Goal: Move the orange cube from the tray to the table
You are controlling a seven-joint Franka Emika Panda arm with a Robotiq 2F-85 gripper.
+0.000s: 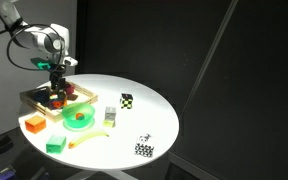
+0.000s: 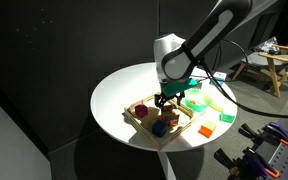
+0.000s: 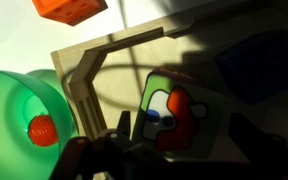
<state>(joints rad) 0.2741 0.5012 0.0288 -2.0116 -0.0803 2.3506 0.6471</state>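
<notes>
The light wood tray (image 2: 136, 122) sits on the round white table (image 2: 119, 90) and holds several small pieces. The magenta cube (image 2: 141, 110) lies in the tray's far-left part, apart from my gripper. My gripper (image 2: 168, 97) hangs low over the tray's middle, also in an exterior view (image 1: 56, 84). In the wrist view its dark fingers (image 3: 176, 138) stand open on either side of a red, white and green piece (image 3: 169, 110) on the tray floor. The tray rim (image 3: 84, 70) shows there too. The gripper holds nothing.
A round green bowl (image 1: 79, 119) with an orange-red ball (image 3: 42, 130) stands beside the tray. A larger orange block (image 1: 32, 124), a green block (image 1: 56, 145), yellow pieces (image 1: 109, 117) and two checkered cubes (image 1: 126, 100) (image 1: 144, 148) lie on the table.
</notes>
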